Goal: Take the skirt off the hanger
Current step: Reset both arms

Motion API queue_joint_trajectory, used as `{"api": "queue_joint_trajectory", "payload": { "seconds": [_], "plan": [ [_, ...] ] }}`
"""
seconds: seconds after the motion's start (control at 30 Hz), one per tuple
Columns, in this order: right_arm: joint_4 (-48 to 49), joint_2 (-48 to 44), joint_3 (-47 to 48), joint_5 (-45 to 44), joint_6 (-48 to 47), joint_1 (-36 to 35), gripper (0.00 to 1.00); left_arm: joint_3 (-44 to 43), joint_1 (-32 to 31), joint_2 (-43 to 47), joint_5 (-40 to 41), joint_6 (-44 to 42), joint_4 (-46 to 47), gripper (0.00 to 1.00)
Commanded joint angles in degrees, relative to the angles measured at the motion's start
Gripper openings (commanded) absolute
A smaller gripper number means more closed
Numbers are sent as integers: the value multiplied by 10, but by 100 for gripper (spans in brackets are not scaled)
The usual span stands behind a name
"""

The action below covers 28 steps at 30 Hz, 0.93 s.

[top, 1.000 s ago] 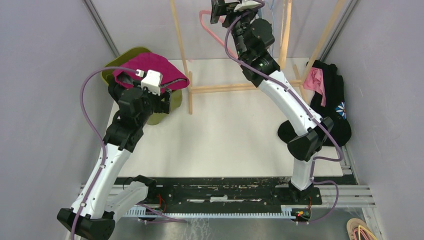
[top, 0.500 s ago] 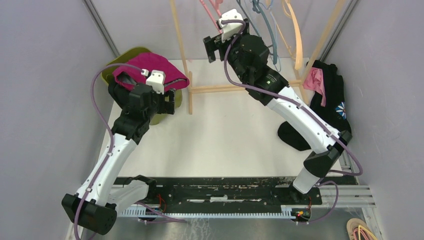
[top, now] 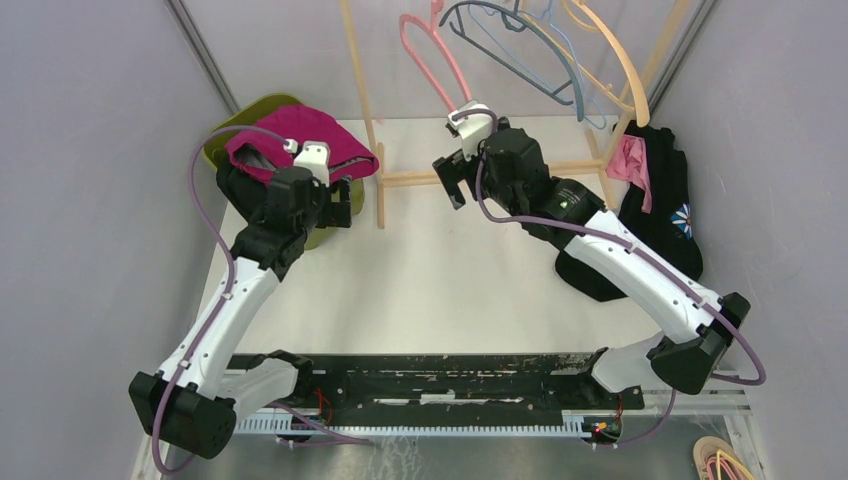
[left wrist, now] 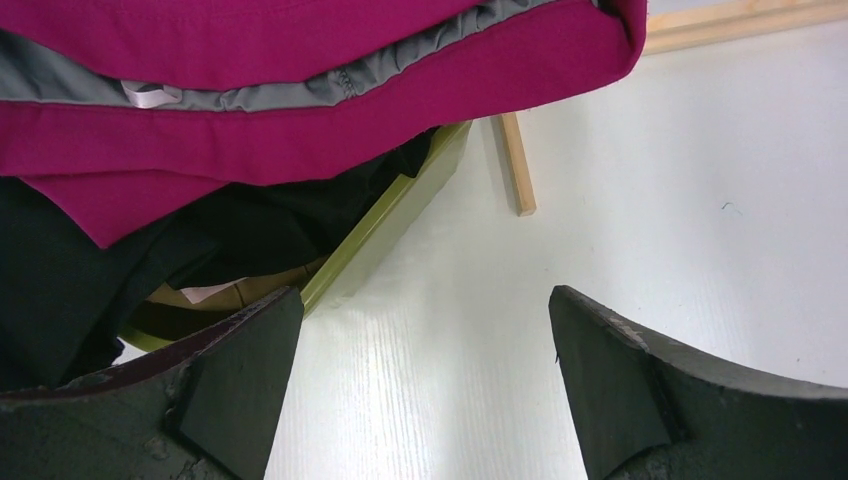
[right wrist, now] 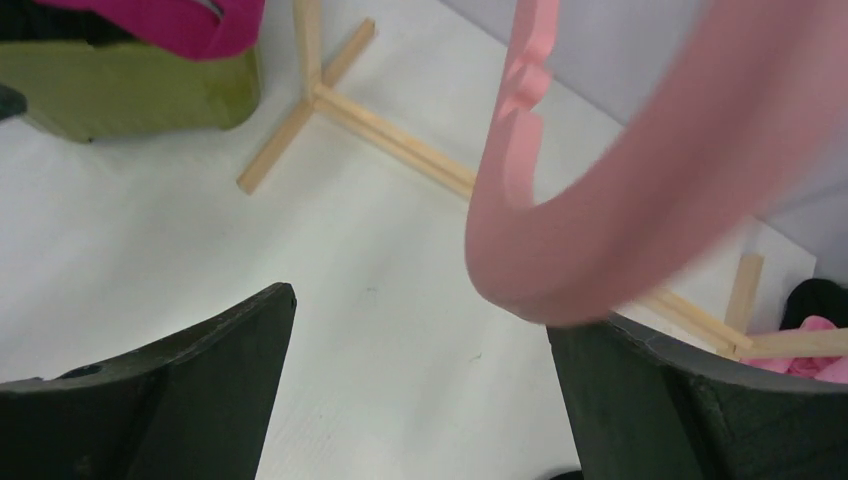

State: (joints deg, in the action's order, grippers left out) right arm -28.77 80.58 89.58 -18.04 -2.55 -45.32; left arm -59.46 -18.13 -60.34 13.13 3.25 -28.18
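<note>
Black left jaws: wide apart, gripping nothing, white desk [left wrist: 650,200] under them. Just ahead of them you have the green bin [left wrist: 390,225], magenta skirt [left wrist: 300,60] draped over its top. Your right jaws: wide too, empty. Pink hanger [right wrist: 600,230] hangs bare just ahead, toward their right finger, wooden rack base [right wrist: 390,140] beyond.

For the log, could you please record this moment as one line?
left gripper: open; right gripper: open; skirt: on bin; pink hanger: bare

Magenta skirt [left wrist: 300,150] drapes over green bin [left wrist: 400,215]; pincer [left wrist: 425,300] agape.
</note>
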Motion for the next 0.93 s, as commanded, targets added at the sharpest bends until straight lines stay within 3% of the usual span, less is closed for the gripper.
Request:
{"api": "queue_joint_trajectory", "payload": {
  "seconds": [0.0,0.9],
  "plan": [
    [-20,-20,-25,3,25,-1,100,-14,-3,-5,-8,47,39,99],
    [-9,-15,-49,17,31,1,100,6,-3,-2,10,38,53,99]
  ]
}}
